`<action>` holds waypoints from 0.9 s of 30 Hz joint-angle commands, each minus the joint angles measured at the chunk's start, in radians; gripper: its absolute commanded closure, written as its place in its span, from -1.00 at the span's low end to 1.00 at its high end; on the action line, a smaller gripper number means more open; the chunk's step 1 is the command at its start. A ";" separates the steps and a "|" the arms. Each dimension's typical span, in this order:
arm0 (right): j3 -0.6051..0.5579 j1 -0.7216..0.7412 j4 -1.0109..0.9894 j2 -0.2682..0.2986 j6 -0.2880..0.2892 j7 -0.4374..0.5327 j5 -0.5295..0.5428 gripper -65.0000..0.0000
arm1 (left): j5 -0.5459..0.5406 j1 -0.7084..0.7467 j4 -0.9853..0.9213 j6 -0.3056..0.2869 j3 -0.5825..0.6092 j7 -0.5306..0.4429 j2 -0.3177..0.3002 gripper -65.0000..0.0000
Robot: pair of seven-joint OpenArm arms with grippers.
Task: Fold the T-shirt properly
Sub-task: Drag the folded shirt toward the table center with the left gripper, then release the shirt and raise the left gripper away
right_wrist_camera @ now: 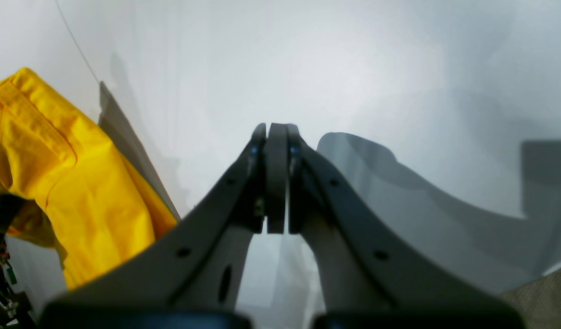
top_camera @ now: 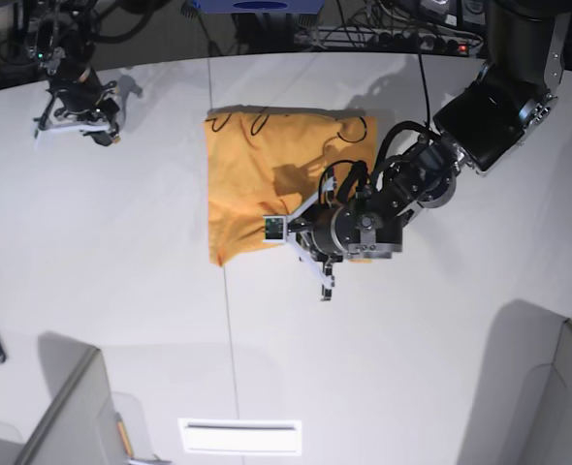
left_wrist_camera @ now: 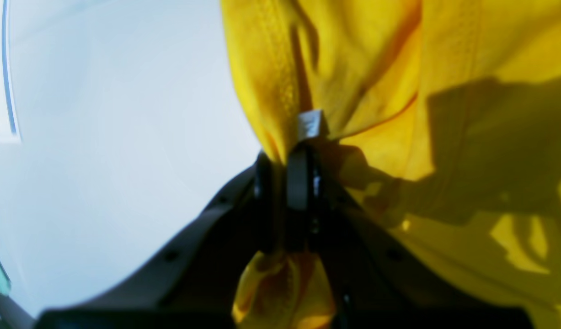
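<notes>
Base view looks straight down from high above the table [top_camera: 121, 291], taking in both arms. Left wrist view sits right behind the left hand [left_wrist_camera: 289, 155], very close to the T-shirt [left_wrist_camera: 362, 68]. Right wrist view looks past the right hand [right_wrist_camera: 276, 137] across the table, catching the shirt's edge.

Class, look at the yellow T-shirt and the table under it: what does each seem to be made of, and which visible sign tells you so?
T-shirt: soft woven or knitted cloth, matte; it bunches into folds, and a stitched hem shows along its edge.
Table: a hard, smooth white surface, slightly glossy, with soft shadows and a thin seam line; whether laminate or painted board cannot be told.
</notes>
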 commanded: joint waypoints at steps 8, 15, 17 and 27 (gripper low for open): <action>0.003 -0.001 0.019 0.009 0.011 0.013 0.010 1.00 | -0.001 -0.025 0.017 0.006 -0.011 -0.007 -0.006 1.00; 0.003 -0.001 0.019 0.009 0.011 0.013 0.010 1.00 | -0.001 -0.025 0.021 0.006 -0.011 -0.006 -0.007 1.00; 0.003 -0.003 0.019 0.009 0.011 0.013 0.010 1.00 | -0.001 -0.027 0.023 0.006 -0.011 -0.006 -0.007 1.00; 0.002 -0.007 0.019 0.009 0.011 0.013 0.010 1.00 | -0.001 -0.068 0.024 0.006 -0.014 -0.006 -0.004 -0.36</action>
